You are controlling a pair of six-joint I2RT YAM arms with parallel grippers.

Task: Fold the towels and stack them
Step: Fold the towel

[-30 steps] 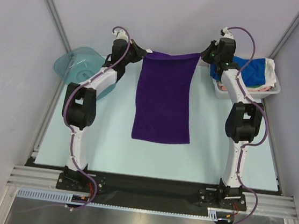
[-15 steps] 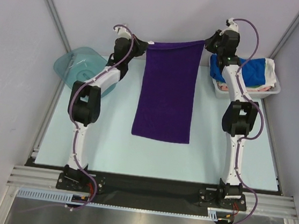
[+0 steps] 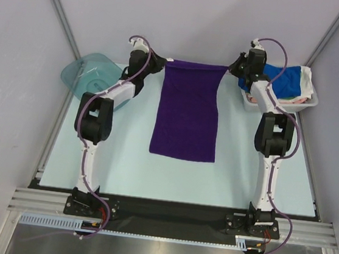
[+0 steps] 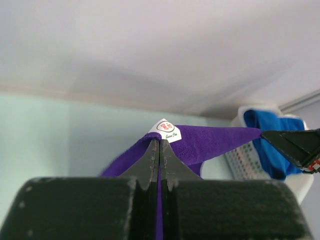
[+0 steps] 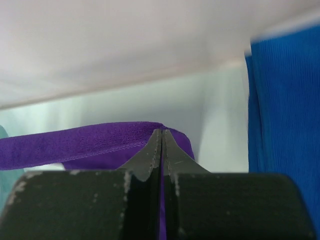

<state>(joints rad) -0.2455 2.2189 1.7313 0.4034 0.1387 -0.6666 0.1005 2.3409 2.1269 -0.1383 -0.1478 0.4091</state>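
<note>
Early days, by my reading: the purple towel is unfolded, its far edge lifted taut and the rest flat on the worktop. The blue towel sits bunched in the white basket, and nothing is stacked. Both arms reach far forward, with the left claw and right claw each clamped on a far corner of the purple towel
</note>
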